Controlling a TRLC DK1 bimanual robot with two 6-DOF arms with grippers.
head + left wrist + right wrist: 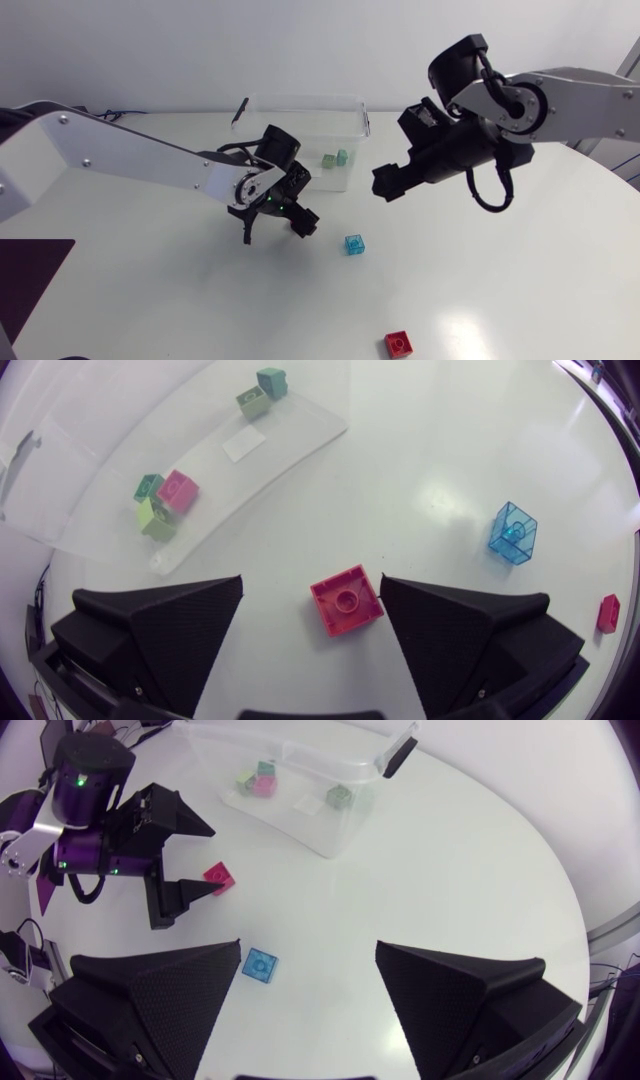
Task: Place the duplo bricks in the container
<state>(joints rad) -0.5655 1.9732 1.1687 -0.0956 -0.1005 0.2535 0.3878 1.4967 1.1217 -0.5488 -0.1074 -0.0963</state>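
Left wrist view: the left gripper (312, 582) stands open, fingers wide apart, with a pink brick (346, 600) lying flat on the table (420, 450) between them, closer to one finger and just outside the clear container (300, 435). Green bricks (155, 520) and a second pink one (178, 490) sit inside that container. A translucent blue brick (512, 528) lies farther from the container, and a red brick (608, 612) farther still. The right gripper (310, 950), also open and holding nothing, hovers beside the container's end.
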